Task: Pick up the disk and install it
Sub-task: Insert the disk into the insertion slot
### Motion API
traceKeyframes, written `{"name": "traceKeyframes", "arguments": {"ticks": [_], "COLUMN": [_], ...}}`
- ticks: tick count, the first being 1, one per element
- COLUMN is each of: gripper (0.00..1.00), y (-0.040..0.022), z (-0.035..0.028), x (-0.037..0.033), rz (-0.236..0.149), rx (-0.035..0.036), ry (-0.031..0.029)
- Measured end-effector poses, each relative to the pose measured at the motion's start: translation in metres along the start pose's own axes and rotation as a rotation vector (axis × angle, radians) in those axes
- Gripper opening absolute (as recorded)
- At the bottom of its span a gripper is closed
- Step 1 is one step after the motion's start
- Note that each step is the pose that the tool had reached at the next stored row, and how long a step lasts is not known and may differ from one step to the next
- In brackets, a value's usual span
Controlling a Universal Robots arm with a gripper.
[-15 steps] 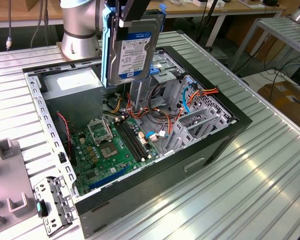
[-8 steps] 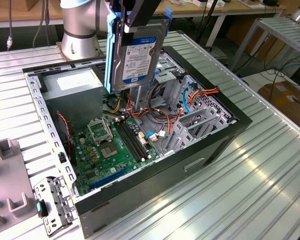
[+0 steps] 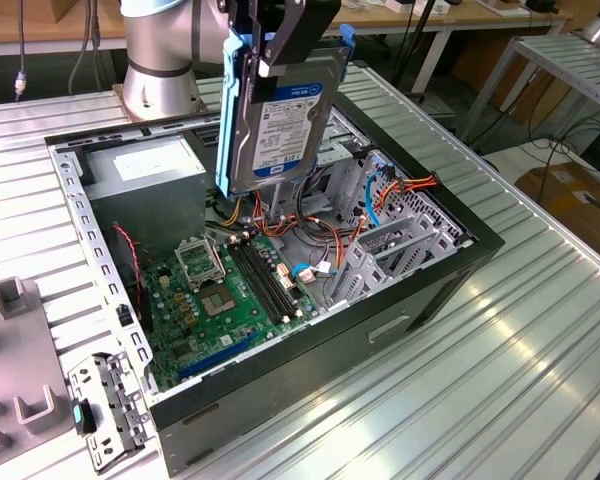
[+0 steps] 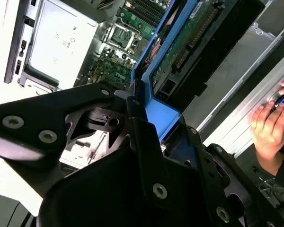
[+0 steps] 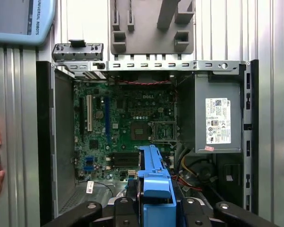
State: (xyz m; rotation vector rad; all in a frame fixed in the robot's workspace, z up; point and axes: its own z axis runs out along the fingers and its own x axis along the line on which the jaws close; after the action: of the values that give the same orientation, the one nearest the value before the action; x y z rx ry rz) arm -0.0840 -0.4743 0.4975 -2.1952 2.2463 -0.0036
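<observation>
The disk [image 3: 280, 120], a silver-faced hard drive in a bright blue carrier frame, hangs upright above the open computer case [image 3: 280, 390]. My gripper [image 3: 272, 50] is shut on its upper end, the black fingers clamping the blue frame. In the second wrist view the gripper [image 4: 151, 123] grips the blue frame, and the disk's [image 4: 189, 42] circuit-board side runs away from it. In the first wrist view the disk's blue edge [image 5: 154, 179] sits between the fingers, over the case's cable area beside the motherboard [image 5: 128, 123].
The case holds a green motherboard [image 3: 220, 290], a grey power supply [image 3: 145, 170], a metal drive cage [image 3: 380, 240] and loose orange and blue cables. A grey fixture [image 3: 10, 340] and a metal bracket [image 3: 100, 410] lie beside it. A person's hand [image 4: 270, 127] rests on the table.
</observation>
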Motion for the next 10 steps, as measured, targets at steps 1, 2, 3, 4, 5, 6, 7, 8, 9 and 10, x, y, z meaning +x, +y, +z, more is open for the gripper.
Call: {"name": "traceKeyframes", "arguments": {"ticks": [1,2,3,4,5,6,7,8,9,10], "gripper": [0.37,0.37,0.37,0.37,0.37,0.37,0.37,0.37,0.37,0.37], "y": [0.0000,0.0000,0.0000,0.0000,0.0000,0.0000,0.0000,0.0000,0.0000,0.0000], "z": [0.0000,0.0000,0.0000,0.0000,0.0000,0.0000,0.0000,0.0000,0.0000,0.0000], "x": [0.0013,0.0021,0.0022,0.0021,0.0022,0.0023,0.0023,0.0024,0.0024,0.0024], "rz": [0.000,0.000,0.000,0.000,0.000,0.000,0.000,0.000,0.000,0.000], "rx": [0.0000,0.0000,0.0000,0.0000,0.0000,0.0000,0.0000,0.0000,0.0000,0.0000], "ry": [0.0000,0.0000,-0.0001,-0.0001,0.0000,0.0000,0.0001,0.0001,0.0000,0.0000]}}
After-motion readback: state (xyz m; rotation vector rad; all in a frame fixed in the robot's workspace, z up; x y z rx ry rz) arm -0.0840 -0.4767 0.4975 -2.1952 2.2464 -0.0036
